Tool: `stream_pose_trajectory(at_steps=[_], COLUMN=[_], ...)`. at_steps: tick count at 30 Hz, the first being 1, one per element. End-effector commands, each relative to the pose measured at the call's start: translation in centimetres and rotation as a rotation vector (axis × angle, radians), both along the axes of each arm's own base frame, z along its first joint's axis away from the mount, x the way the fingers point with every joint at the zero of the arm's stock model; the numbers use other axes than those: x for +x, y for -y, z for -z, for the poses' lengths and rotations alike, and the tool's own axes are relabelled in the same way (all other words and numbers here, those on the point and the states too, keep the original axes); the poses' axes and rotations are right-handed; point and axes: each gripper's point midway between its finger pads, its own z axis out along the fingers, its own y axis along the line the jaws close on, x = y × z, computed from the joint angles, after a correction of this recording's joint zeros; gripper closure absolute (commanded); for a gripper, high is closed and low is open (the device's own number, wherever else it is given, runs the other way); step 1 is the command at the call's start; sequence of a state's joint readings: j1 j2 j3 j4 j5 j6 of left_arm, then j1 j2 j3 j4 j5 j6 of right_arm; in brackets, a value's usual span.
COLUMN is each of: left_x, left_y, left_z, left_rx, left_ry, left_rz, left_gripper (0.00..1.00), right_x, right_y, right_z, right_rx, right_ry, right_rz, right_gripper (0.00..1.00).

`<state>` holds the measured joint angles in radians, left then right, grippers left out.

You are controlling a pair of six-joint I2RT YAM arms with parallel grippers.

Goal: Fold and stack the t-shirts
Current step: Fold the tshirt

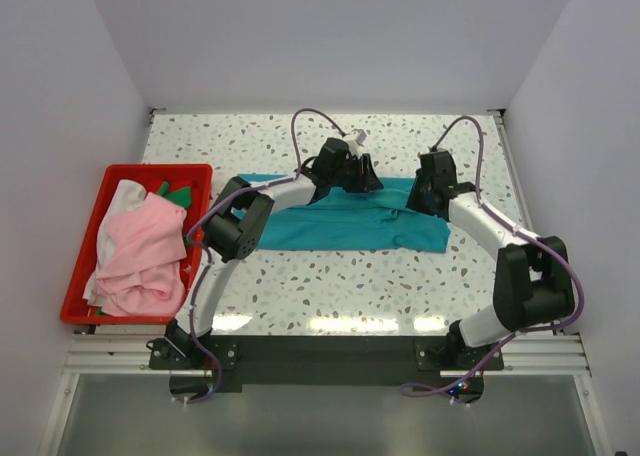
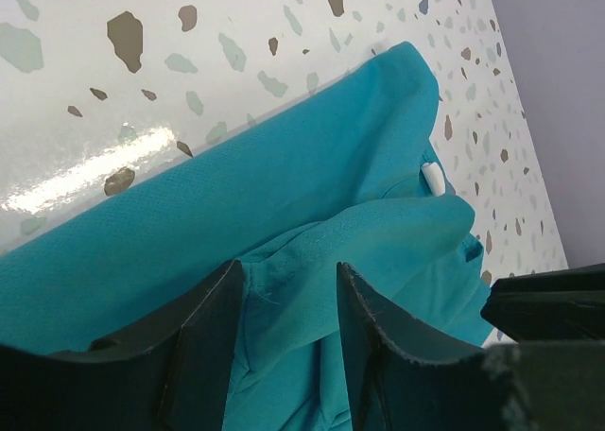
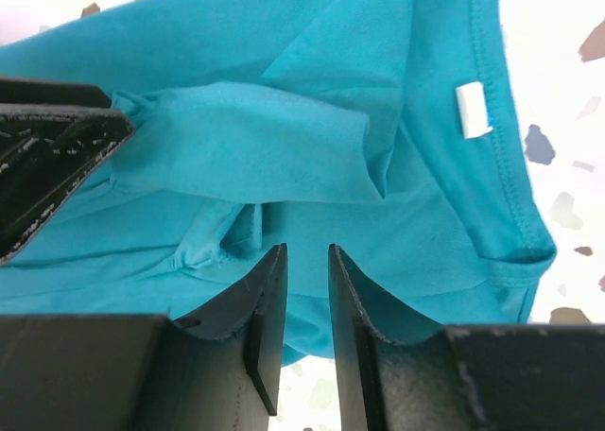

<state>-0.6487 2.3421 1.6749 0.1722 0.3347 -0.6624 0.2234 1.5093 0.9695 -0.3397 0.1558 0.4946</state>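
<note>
A teal t-shirt (image 1: pixel 335 228) lies folded into a long band across the middle of the table (image 1: pixel 330 286). My left gripper (image 1: pixel 362 176) is down on its far edge. In the left wrist view the left gripper (image 2: pixel 288 275) stands open, with a raised fold of the teal t-shirt (image 2: pixel 284 176) between the fingers. My right gripper (image 1: pixel 428 198) is over the shirt's right end. Its jaws (image 3: pixel 307 251) are a narrow gap apart above the teal cloth (image 3: pixel 284 138), holding nothing. A white label (image 3: pixel 473 110) shows at the collar.
A red bin (image 1: pixel 150 168) stands at the table's left edge. It holds a light pink shirt (image 1: pixel 145 246), a white piece (image 1: pixel 122 198) and a dark green piece (image 1: pixel 175 191). White walls close in the table on three sides. The two grippers are close together.
</note>
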Motion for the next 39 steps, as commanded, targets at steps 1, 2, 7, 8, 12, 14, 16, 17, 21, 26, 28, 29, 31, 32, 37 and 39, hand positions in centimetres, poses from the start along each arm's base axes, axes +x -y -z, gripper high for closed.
stream_pose_trajectory(at_steps=[1,2,7,8,12,14,16,17,21,26,28,29,31,32,37,39], left_x=[0.8,0.8,0.6,0.6,0.5,0.6,0.6,0.8,1.1,1.6,1.9,1.8,1.9,1.9,1.9,1.8], left_y=[1.3,1.3,1.8,1.7,1.7,1.6,1.4,1.3,0.9,-0.1,-0.5,-0.5,-0.6,-0.6,-0.5,-0.4], left_z=[-2.8,-2.8,-2.9,-2.9,-2.7,-2.7,-2.9,-3.0,-3.1,-2.5,-2.3,-2.2,-2.1,-2.2,-2.1,-2.0], left_rx=[-0.067,-0.068,-0.086,-0.087,-0.085,-0.078,-0.069,-0.064,-0.042,-0.007,0.001,-0.003,-0.002,-0.004,-0.008,-0.01], left_ry=[0.072,0.073,0.072,0.071,0.068,0.068,0.078,0.083,0.092,0.079,0.073,0.066,0.066,0.068,0.065,0.063], left_rz=[0.026,0.027,0.047,0.045,0.048,0.042,0.04,0.031,0.012,-0.027,-0.038,-0.035,-0.036,-0.034,-0.03,-0.023], left_gripper=[0.52,0.53,0.66,0.67,0.71,0.71,0.7,0.69,0.64,0.54,0.52,0.51,0.51,0.5,0.5,0.49], right_x=[2.1,2.4,3.8,4.2,5.1,5.6,5.9,6.0,6.4,6.1,5.9,5.5,5.4,4.8,3.8,3.2], right_y=[1.1,1.6,2.7,2.8,2.9,2.8,2.7,2.6,2.3,2.1,2.1,2.1,2.0,2.0,1.7,1.6], right_z=[-2.7,-2.7,-2.1,-2.3,-1.8,-1.4,-1.2,-0.7,0.4,1.5,1.0,1.3,0.5,0.8,0.3,0.3], right_rx=[-0.038,-0.041,-0.039,-0.037,-0.044,-0.047,-0.046,-0.046,-0.033,-0.02,-0.014,-0.014,-0.005,-0.001,0.03,0.033], right_ry=[0.077,0.077,0.057,0.061,0.046,0.037,0.034,0.026,0.005,-0.01,0.008,0.003,0.033,0.025,0.049,0.052], right_rz=[0.047,0.06,0.094,0.096,0.098,0.095,0.089,0.091,0.084,0.079,0.083,0.083,0.078,0.079,0.064,0.06], right_gripper=[0.7,0.69,0.68,0.67,0.64,0.63,0.62,0.62,0.62,0.81,0.92,0.98,1.0,1.0,1.0,1.0])
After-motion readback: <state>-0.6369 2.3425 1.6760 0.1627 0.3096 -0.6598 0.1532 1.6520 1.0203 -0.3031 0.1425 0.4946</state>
